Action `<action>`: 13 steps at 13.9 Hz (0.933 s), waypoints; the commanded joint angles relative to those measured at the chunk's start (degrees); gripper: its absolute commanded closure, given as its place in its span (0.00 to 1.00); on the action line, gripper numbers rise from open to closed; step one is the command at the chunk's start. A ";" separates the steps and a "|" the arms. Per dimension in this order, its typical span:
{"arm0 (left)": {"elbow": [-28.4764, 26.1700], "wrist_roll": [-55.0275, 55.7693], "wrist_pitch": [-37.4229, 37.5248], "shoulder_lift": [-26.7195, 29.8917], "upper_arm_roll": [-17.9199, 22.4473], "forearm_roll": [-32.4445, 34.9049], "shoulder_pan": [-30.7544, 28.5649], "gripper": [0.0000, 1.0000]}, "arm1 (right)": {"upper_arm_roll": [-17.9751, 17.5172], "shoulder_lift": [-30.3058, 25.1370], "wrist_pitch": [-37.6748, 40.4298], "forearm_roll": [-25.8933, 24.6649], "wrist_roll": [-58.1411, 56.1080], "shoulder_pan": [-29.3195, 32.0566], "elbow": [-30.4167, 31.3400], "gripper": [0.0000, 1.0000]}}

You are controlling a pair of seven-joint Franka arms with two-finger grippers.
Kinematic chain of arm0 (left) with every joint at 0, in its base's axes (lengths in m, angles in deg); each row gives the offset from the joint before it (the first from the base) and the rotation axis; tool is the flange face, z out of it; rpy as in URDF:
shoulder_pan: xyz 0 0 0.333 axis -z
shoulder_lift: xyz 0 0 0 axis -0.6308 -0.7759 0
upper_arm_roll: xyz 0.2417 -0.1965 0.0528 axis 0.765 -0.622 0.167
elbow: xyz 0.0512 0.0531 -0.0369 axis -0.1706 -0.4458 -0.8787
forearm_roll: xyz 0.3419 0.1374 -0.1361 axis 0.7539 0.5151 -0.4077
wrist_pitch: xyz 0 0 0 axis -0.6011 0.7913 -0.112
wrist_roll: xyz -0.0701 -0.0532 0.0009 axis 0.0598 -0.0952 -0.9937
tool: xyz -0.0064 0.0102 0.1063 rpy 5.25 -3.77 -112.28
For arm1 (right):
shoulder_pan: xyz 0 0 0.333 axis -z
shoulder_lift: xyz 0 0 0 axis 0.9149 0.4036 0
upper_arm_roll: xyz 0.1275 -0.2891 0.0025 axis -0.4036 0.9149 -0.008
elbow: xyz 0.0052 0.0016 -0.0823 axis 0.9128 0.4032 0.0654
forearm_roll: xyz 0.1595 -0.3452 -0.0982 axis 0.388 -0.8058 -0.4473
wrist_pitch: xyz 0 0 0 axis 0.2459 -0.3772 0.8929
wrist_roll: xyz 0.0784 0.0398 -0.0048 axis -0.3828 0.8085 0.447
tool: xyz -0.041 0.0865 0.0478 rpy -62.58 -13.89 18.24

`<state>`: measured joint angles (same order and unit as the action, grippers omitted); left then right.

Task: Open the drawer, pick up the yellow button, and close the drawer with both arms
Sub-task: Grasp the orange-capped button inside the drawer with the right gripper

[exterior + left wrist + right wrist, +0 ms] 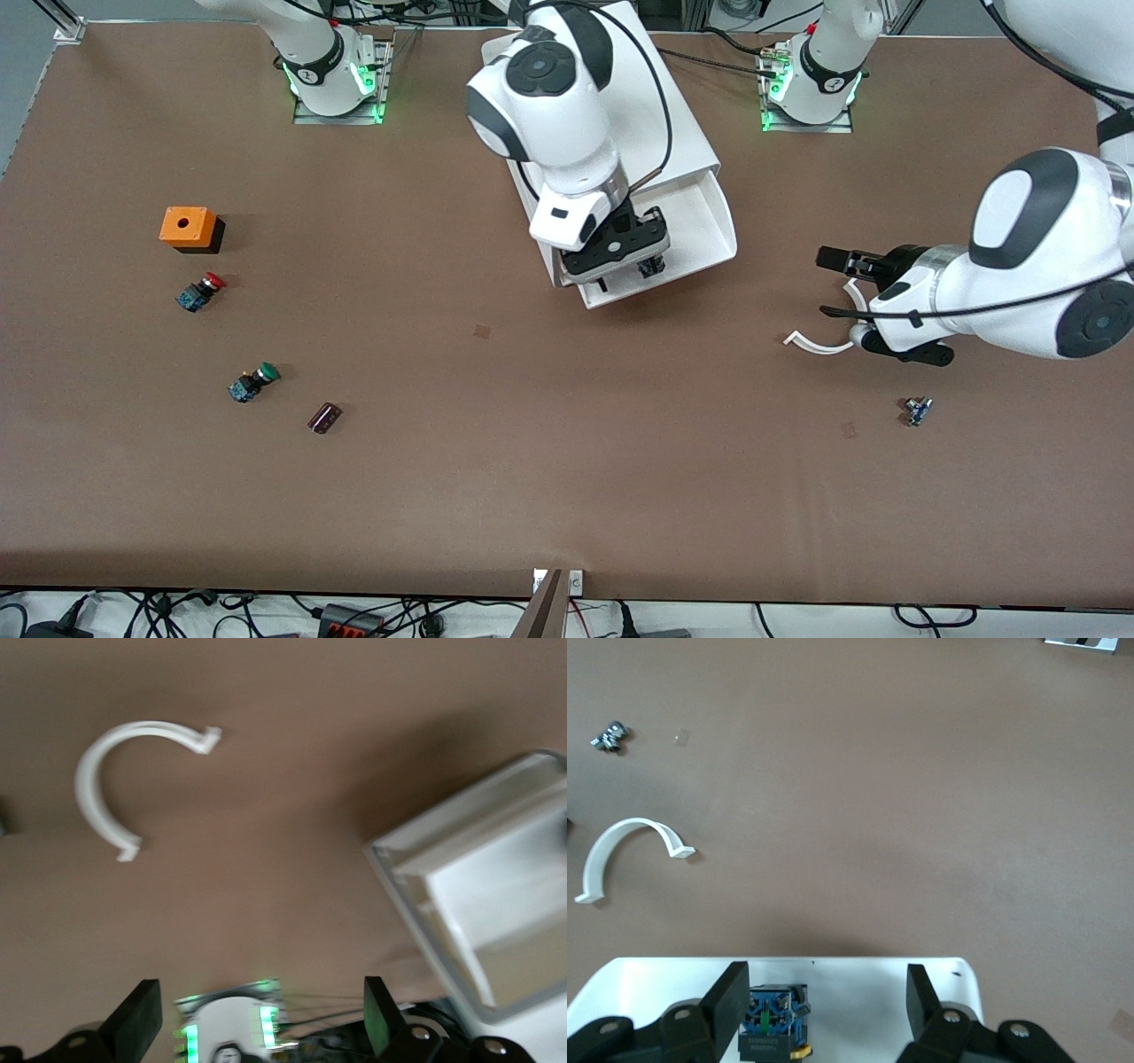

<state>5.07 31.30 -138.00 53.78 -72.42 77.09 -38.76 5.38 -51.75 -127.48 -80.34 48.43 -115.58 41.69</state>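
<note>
White plastic makes up the pulled-out drawer (709, 226), the top tray of the big box-shaped cabinet (682, 115) at the upper centre of the front view. The right arm's black two-finger gripper (631, 268) hangs over the drawer's open end, its fingers (731, 1001) spread wide. In the right wrist view, low in the frame, the small push button (773, 1023) with a dark blue body and a sliver of yellow cap lies on the drawer floor (859, 992), just beside one finger and inside the gap between the two, not touched by either. The left arm's gripper (837, 260) sits at the right of the front view over bare brown table (567, 461), fingers (137, 1019) apart, above a white curved plastic clip (819, 344). A small metal part (917, 411) lies lower right. At the left of that view rest an orange block (188, 228), a red-capped button (200, 291), a green-capped button (252, 383) and a small dark purple piece (324, 417).
</note>
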 commanded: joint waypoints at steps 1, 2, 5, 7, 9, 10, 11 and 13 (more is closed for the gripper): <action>2.87 0.89 -1.12 0.68 0.42 4.97 0.09 0.00 | 0.92 2.63 0.64 -2.24 1.55 -1.68 -2.95 0.22; 3.85 0.72 -1.21 0.68 0.51 4.97 -0.26 0.00 | 1.00 3.07 0.64 -2.33 1.64 -2.12 -3.03 0.22; 6.65 0.80 -3.40 0.24 1.03 4.97 -0.36 0.00 | 0.92 3.60 0.73 -2.33 2.96 -3.00 -4.09 0.23; 8.33 0.80 -5.51 -0.11 1.30 4.97 -0.62 0.00 | 0.92 4.13 0.73 -2.41 3.05 -3.61 -4.09 0.23; 8.34 1.41 -6.57 -0.03 1.22 4.88 -0.71 0.00 | 0.92 4.83 0.73 -3.46 2.96 -4.32 -4.09 0.23; 8.25 4.46 -6.58 -0.02 1.22 4.62 -0.88 0.00 | 0.92 5.09 0.82 -4.60 2.96 -4.49 -4.09 0.23; 8.25 7.63 -6.58 0.06 1.22 4.53 -0.79 0.00 | 0.92 5.18 0.82 -4.96 2.96 -4.93 -4.09 0.26; 8.16 12.03 -6.49 0.24 0.95 4.36 -0.79 0.00 | 1.09 5.10 1.87 -4.96 3.05 -5.02 -4.18 0.37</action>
<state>11.99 39.11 -144.68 54.28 -71.20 80.84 -39.67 5.55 -47.62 -127.35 -84.13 50.14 -119.78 39.91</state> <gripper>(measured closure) 0.000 0.264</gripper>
